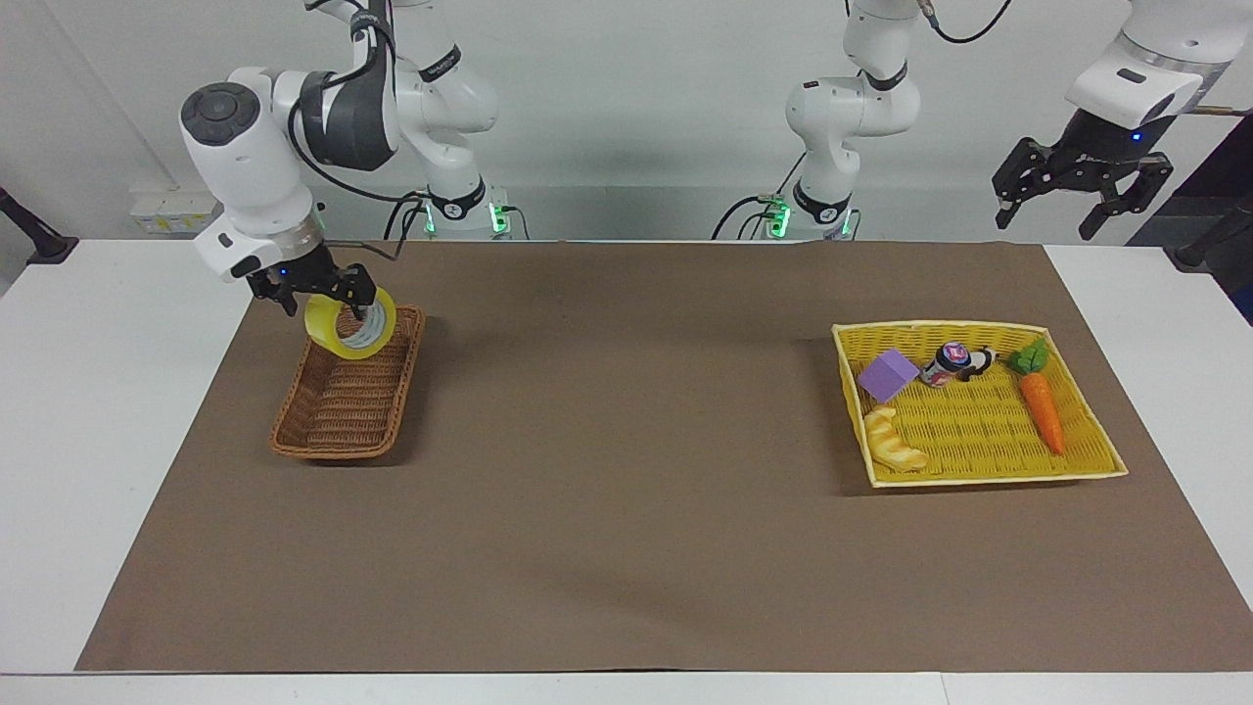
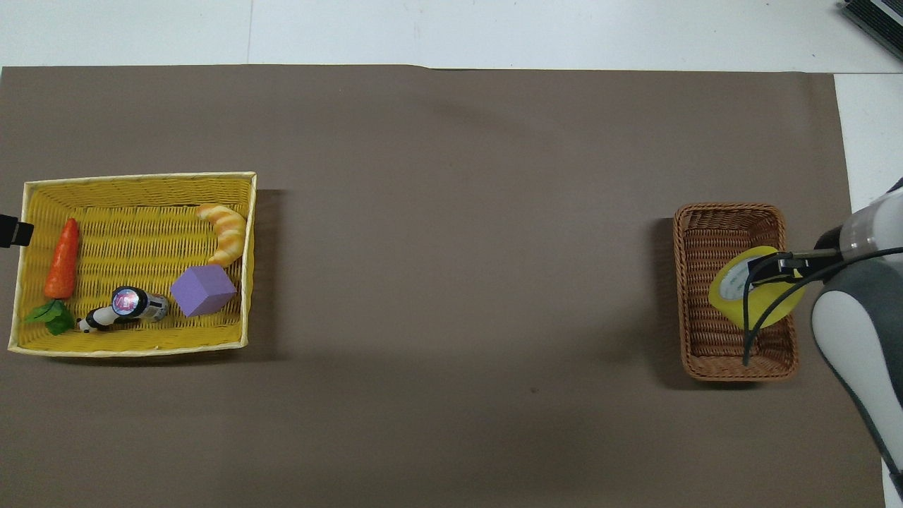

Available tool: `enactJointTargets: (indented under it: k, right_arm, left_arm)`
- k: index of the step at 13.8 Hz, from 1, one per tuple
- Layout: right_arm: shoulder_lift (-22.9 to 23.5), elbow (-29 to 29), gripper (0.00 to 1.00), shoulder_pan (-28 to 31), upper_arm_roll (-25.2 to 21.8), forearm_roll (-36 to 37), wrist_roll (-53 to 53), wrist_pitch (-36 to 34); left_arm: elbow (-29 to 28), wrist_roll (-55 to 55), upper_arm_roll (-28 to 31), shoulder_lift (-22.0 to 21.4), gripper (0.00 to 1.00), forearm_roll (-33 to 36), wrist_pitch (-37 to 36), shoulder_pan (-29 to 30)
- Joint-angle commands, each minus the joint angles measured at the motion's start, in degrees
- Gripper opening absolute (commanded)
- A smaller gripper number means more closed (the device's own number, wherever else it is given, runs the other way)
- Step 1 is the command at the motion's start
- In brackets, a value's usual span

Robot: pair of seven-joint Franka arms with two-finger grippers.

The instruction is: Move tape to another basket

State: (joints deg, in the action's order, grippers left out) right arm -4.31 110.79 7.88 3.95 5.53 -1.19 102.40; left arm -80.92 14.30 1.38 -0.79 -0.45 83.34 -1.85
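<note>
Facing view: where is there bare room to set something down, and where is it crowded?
The widest bare mat lies between the wicker basket and the yellow basket. The yellow basket's middle is bare too; its end nearer the robots is crowded with cube, can and carrot.

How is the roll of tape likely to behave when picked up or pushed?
The tape is a round ring, so on edge it would probably roll. Its glossy band looks slippery. It hangs undeformed over the brown basket, so it is likely stiff.
</note>
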Motion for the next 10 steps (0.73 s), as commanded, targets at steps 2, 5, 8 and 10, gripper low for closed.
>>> enactJointTargets:
  k: [2, 5, 8, 10]
  right_arm:
    - [-0.3, -1.6, 1.00, 0.4, 0.2, -1.5, -1.6, -1.6]
    - [-0.8, -1.4, 1.00, 0.5, 0.2, -1.5, -2.0, -1.7]
    - [-0.7, -2.6, 1.00, 0.6, 0.2, -1.7, -1.5, -2.9]
    - [-0.8, -5.4, 1.00, 0.5, 0.2, -4.3, 0.2, -6.5]
  left_arm:
    - [-0.6, -0.1, -0.9, -0.9, 1.00, 0.1, -0.5, 1.2]
    - [-0.5, -0.1, -0.8, -0.9, 1.00, 0.1, -0.5, 1.9]
    - [-0.6, -0.1, -0.9, -0.9, 1.00, 0.1, -0.5, 1.8]
    - [-0.6, -0.1, -0.9, -0.9, 1.00, 0.1, -0.5, 1.8]
